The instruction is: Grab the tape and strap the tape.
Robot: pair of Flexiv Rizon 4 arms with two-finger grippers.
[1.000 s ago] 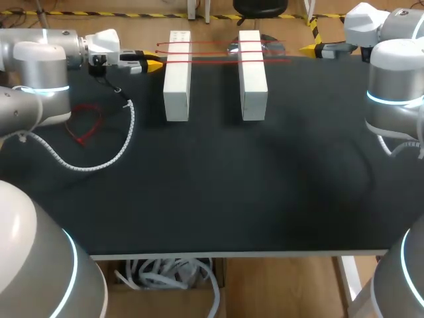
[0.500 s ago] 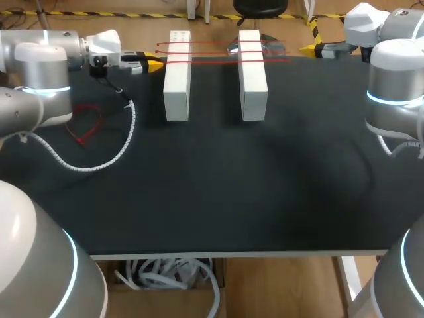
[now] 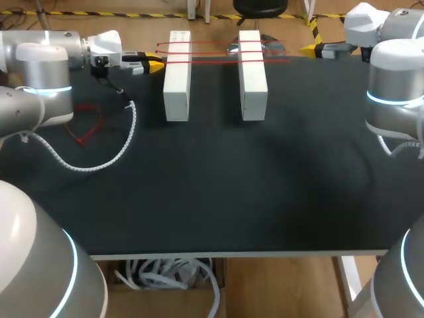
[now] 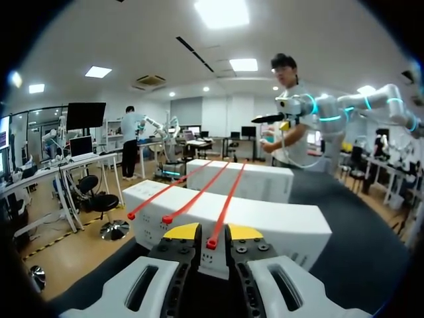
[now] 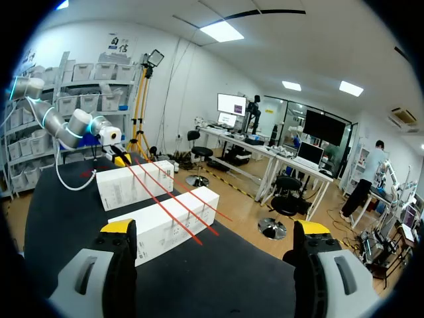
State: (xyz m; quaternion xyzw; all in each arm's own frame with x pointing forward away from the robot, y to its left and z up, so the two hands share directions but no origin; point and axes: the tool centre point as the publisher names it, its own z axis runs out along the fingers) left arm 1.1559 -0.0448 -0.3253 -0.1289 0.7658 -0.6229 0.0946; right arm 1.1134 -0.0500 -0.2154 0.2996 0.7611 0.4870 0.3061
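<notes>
three thin red tape strips [image 3: 215,61] lie stretched across the tops of two long white rectangular boxes [image 3: 177,76] standing side by side at the far end of the black table [image 3: 212,185], and a loose red tape loop [image 3: 87,124] lies on the table near the left arm. the left gripper [image 4: 213,233] sits just beside the left box with its fingers slightly apart, the nearest strip's end in the gap and touching neither. the right gripper [image 5: 215,228] hangs spread wide at the table's far right edge, well apart from the boxes.

Tapes [image 3: 215,44] apparently atop both boxes [image 3: 177,79]
</notes>
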